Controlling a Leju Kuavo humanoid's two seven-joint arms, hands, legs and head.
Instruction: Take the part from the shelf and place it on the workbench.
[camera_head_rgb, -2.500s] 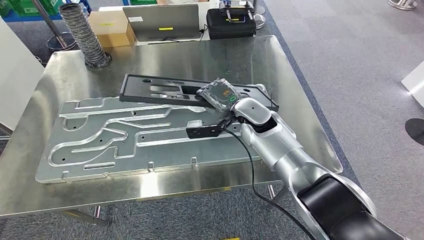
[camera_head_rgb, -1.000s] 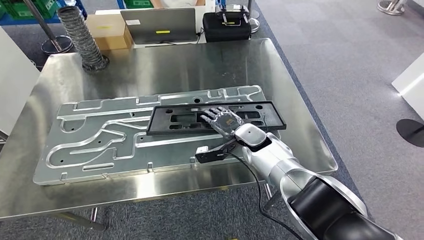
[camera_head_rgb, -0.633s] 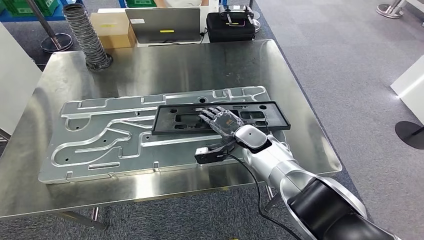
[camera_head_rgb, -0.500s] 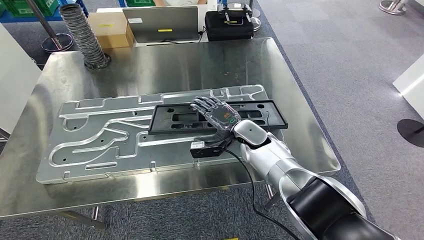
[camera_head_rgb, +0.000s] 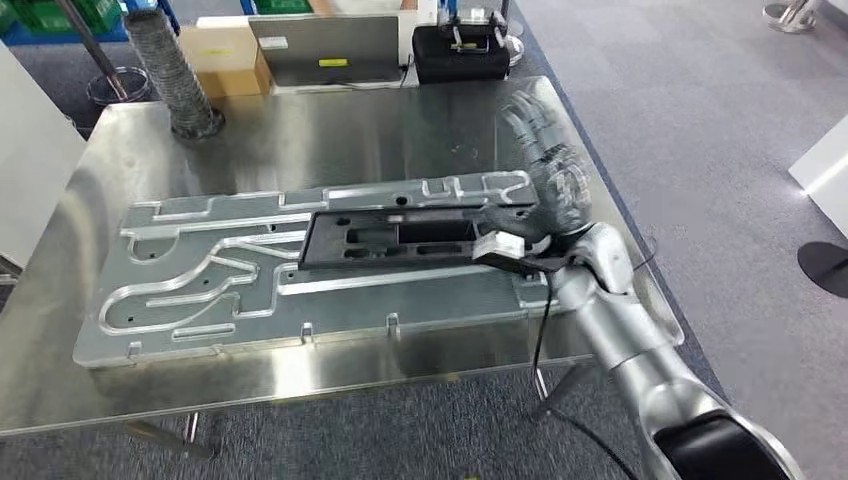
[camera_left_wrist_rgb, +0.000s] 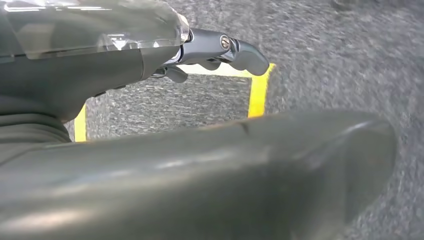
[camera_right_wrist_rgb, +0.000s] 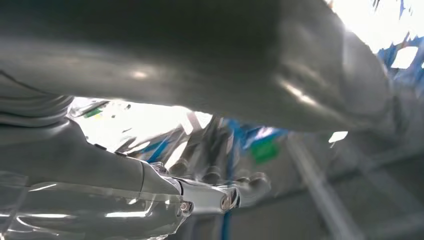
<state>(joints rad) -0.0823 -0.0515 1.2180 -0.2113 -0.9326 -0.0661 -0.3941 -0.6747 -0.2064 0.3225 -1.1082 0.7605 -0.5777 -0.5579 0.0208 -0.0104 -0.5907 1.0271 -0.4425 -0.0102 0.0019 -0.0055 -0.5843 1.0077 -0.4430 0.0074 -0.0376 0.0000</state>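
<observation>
The black rectangular part (camera_head_rgb: 400, 237) with cut-outs lies flat on the large grooved aluminium plate (camera_head_rgb: 200, 285), which rests on the steel workbench (camera_head_rgb: 350, 130). My right hand (camera_head_rgb: 548, 165) is raised above the part's right end. It is blurred, its fingers are spread and it holds nothing. The right wrist view shows that right hand (camera_right_wrist_rgb: 150, 200) with its fingers (camera_right_wrist_rgb: 235, 192) stretched out and empty. My left hand (camera_left_wrist_rgb: 150, 55) hangs over grey floor, with one finger (camera_left_wrist_rgb: 235, 50) sticking out and nothing in it.
At the bench's far edge stand a corrugated hose (camera_head_rgb: 165, 70), a cardboard box (camera_head_rgb: 225, 50), a grey laptop (camera_head_rgb: 325, 45) and a black case (camera_head_rgb: 460, 50). A white panel (camera_head_rgb: 30, 150) stands at the left. Grey carpet lies to the right. Yellow floor tape (camera_left_wrist_rgb: 257, 92) shows below the left hand.
My right hand has come off the black part and swung up and to the right with its fingers spread. The part stays lying on the aluminium plate.
</observation>
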